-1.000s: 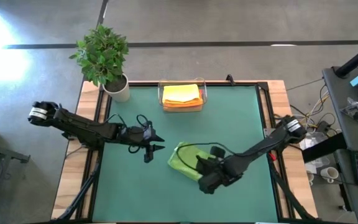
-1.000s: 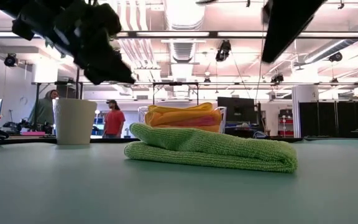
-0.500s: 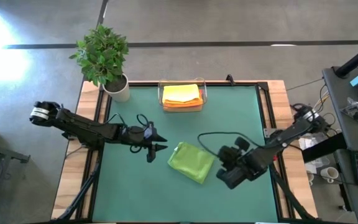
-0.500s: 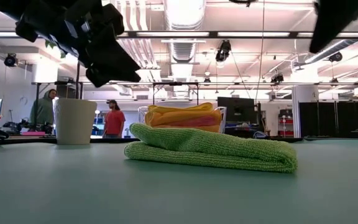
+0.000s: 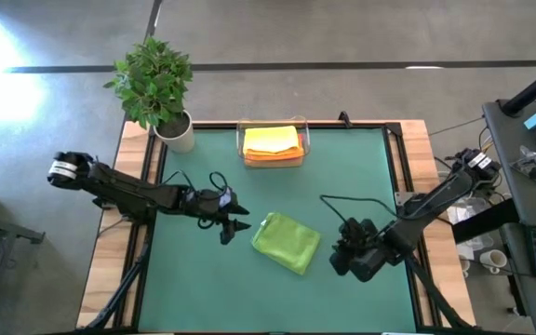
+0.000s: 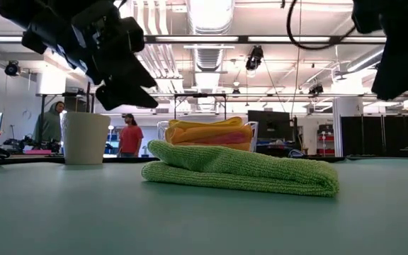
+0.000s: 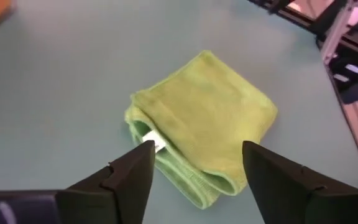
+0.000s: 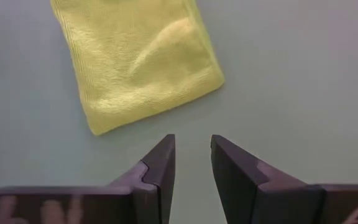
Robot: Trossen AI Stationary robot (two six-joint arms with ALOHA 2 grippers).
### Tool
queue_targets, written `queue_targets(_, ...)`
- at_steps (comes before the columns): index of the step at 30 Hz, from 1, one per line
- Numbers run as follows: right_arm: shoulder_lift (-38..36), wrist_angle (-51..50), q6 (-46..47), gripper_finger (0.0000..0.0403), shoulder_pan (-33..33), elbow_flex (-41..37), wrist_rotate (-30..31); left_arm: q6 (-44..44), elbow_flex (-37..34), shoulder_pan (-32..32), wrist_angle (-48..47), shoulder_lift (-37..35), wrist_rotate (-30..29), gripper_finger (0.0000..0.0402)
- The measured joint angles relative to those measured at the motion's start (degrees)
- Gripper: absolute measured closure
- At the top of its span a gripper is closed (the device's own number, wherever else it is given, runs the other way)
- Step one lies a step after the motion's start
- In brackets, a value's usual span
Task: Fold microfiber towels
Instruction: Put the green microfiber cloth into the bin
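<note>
Lying folded on the tabletop (image 5: 194, 288), the green towel (image 5: 287, 242) sits free between the wide-spread left end effector (image 5: 235, 224) and the narrowly parted, empty right end effector (image 5: 341, 262), probably awaiting transfer to the tray (image 5: 274, 154).

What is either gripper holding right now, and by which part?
Nothing is held. The left gripper is open above the folded green towel, and the right gripper is apart from it, empty.

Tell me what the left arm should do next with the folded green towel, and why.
Probably lower the left end effector onto the near edge of the green towel and grip it. The towel lies folded on the mat, held by nothing; the left end effector hovers open right beside it, while the right end effector sits clear of it. The tray already holds folded towels.
</note>
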Motion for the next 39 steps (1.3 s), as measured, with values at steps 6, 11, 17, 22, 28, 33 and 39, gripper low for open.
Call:
queue_targets(6,1.2,14.8,3.4,0.0303,0.0,-7.0,0.0,0.0,0.0,1.9,5.9,5.0,5.3,0.0171)
queue_targets(11,3.9,21.9,6.1,0.0272,-0.6,-9.7,0.1,0.0,1.1,4.1,10.6,10.5,9.3,0.0171)
queue_targets(17,6.5,22.2,14.6,0.0227,-2.5,-10.2,3.4,0.0,7.1,6.3,10.5,18.6,13.2,0.0171)
queue_targets(22,7.0,22.3,23.7,0.0208,-3.4,-10.8,6.5,0.0,9.8,8.7,10.4,22.6,20.3,0.0171)
queue_targets(28,7.0,23.1,30.2,0.0204,-3.5,-11.5,7.1,-5.5,10.4,13.1,6.8,22.6,22.7,0.0171)
queue_targets(33,7.0,23.4,34.0,0.0204,-4.1,-12.0,7.7,-12.0,10.3,16.3,6.3,22.8,22.5,0.0171)
queue_targets(39,7.0,23.8,35.4,0.0204,-6.0,-12.0,7.7,-12.1,10.3,16.8,5.6,24.6,22.1,0.0171)
